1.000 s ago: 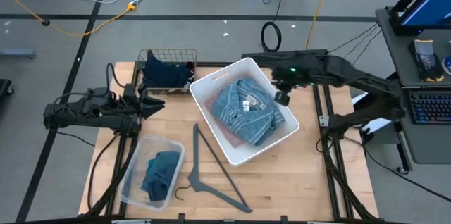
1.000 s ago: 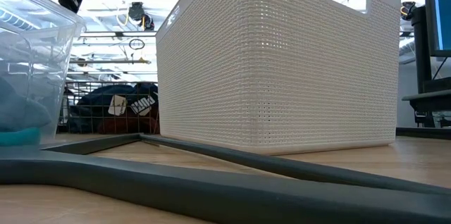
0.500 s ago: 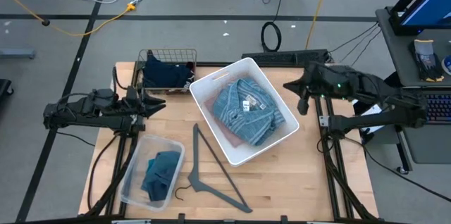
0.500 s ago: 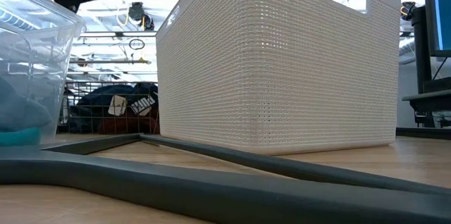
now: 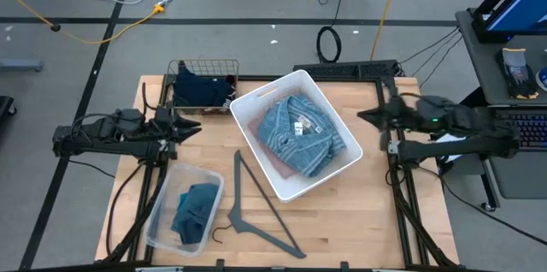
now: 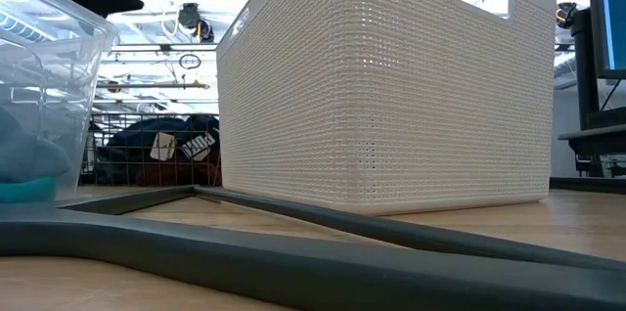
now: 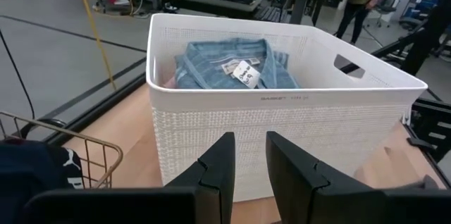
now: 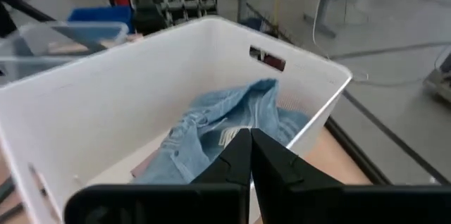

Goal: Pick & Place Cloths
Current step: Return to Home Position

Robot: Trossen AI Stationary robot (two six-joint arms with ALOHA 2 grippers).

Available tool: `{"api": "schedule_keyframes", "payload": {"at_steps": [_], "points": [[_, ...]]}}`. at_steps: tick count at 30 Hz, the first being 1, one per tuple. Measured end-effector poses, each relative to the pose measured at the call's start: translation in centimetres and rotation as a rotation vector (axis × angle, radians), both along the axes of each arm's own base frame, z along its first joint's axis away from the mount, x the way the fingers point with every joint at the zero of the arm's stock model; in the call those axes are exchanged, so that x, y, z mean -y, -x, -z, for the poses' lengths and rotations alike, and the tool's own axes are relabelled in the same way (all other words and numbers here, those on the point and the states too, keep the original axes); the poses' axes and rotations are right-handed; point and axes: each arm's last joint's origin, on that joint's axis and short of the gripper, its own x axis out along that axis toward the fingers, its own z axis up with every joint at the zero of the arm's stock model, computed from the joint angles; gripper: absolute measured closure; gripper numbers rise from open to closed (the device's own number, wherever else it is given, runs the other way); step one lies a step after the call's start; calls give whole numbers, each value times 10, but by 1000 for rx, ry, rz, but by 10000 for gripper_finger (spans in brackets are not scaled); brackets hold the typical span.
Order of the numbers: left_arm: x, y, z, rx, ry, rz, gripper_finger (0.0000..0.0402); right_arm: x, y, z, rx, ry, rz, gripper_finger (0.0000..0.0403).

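Blue striped shirt (image 5: pixel 295 131) with its white label up is seen in the white bin (image 5: pixel 295 77) at mid-surface. A pink cloth (image 5: pixel 256 125) is pinned under it, only its edges showing. A teal cloth (image 5: pixel 195 208) is seen in the transparent bin (image 5: pixel 162 212) at the near-left. A navy cloth (image 5: pixel 201 91) is held in the wire basket (image 5: pixel 203 64) at the far-left. The grey hanger (image 5: pixel 256 208) is left on the surface (image 5: pixel 342 221) between the two bins, not part of the job.

Progress: every cloth in view is already binned and nothing is held, so sorting is judged done. Only parking of the arms seems to be left.

Left end effector (image 5: pixel 192 127) is placed just beside the basket and pointed at the white bin, fingers slightly apart and empty. Right end effector (image 5: pixel 363 116) is placed at the surface's right edge, clear of the bin, fingers together on nothing.

Hidden or unclear:
- Black cloths cannot be made out anywhere.
- The dark red cloth under the navy cloth can only partly be seen.
- Bin contents are blocked in the low view by the white wall.
- The pink cloth's extent is mostly covered.
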Motion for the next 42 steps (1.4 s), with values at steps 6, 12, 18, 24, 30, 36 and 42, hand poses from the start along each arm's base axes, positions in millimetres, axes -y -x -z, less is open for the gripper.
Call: {"api": "schedule_keyframes", "payload": {"at_steps": [6, 12, 18, 24, 30, 36, 42], "points": [[0, 0, 2, -21, -8, 1, 321, -4, 30, 8, -19, -65, -95, 402], [0, 0, 2, -23, -17, 4, 321, -4, 29, 31, 30, -108, -86, 402], [0, 0, 2, -23, -17, 5, 321, -5, 32, 54, 53, -120, -109, 402], [0, 0, 2, -26, -30, 8, 321, -8, 57, 57, 136, -134, -183, 402], [0, 0, 2, -27, -49, 12, 321, -9, 51, 82, 143, -188, -204, 402], [0, 0, 2, -26, -47, 13, 321, -9, 55, 89, 176, -191, -203, 401], [1, 0, 1, -22, -39, 28, 321, -7, 51, 90, 197, -277, -136, 402]]}}
